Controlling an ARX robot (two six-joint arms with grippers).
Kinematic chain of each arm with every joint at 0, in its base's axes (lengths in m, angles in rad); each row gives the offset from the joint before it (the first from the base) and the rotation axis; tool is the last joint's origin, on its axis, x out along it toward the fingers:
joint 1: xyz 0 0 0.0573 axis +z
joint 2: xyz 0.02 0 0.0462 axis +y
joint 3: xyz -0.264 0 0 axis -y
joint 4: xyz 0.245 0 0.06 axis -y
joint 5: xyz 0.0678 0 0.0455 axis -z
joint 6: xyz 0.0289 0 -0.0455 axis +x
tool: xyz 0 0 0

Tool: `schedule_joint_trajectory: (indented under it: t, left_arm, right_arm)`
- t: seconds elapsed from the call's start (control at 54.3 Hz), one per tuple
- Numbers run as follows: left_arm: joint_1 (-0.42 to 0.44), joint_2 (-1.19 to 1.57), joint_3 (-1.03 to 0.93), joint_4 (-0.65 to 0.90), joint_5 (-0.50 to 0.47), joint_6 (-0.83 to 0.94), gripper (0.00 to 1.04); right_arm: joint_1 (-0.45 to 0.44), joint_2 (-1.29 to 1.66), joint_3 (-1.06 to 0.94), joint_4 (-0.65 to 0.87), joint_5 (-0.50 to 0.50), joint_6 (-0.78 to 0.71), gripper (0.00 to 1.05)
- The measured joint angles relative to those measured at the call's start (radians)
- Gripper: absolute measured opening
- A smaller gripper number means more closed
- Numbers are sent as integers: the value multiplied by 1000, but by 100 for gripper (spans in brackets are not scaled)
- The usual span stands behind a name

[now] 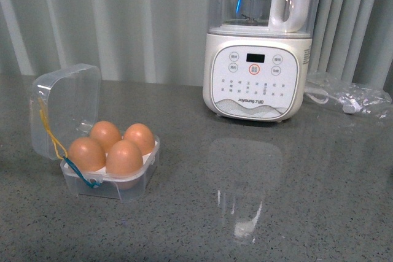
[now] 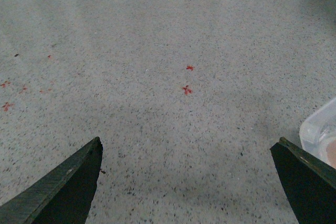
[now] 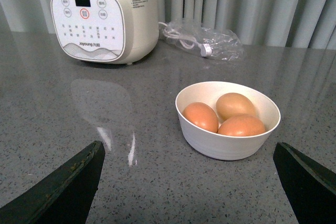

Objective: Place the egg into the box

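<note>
The clear box [image 1: 132,188] stands at the left of the grey table with its lid [image 1: 67,105] hinged up. Several orange-brown eggs fill all its cells, and they look alike, such as the front one [image 1: 124,157]. A corner of the box shows in the left wrist view [image 2: 317,129]. My left gripper [image 2: 189,140] is open and empty over bare table beside the box. My right gripper [image 3: 189,144] is open and empty, facing a white bowl [image 3: 226,148] that holds three more eggs [image 3: 200,116]. Neither gripper shows in the front view.
A large white blender base [image 1: 258,78] stands at the back centre and also shows in the right wrist view [image 3: 105,19]. A clear plastic bag with a white cable [image 1: 350,96] lies to its right. Small red marks [image 2: 187,89] dot the table.
</note>
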Motion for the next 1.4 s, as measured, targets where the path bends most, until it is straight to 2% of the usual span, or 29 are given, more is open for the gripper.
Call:
schedule_joint_trajectory:
  t: [0.203,0.368,0.516,0.663,0.866,0.976,1.124,1.4]
  left_arm:
    - [-13,102,76,9,13,0,98]
    - [-17,172,112,19,109,-64,98]
    - [-40,185,113,39,145,-148,98]
    - [-111,176,82,57,138,-196,98]
    - [-293,132,-17,72,100,-200,98]
    - [-361,103,-43,71,69,-162,98]
    - [-397,92,-60,65,56,-108,98]
    - [-372,77,-61,48,42,-56,98]
  right_arm:
    - [0,0,0,0,0,0,98]
    - [0,0,0,0,0,0,98]
    - [0,0,0,0,0,0,98]
    - [0,0,0,0,0,0,98]
    - [0,0,0,0,0,0,98]
    - [0,0,0,0,0,0,98]
    - [0,0,0,0,0,0,98]
    - [0,0,0,0,0,0,98]
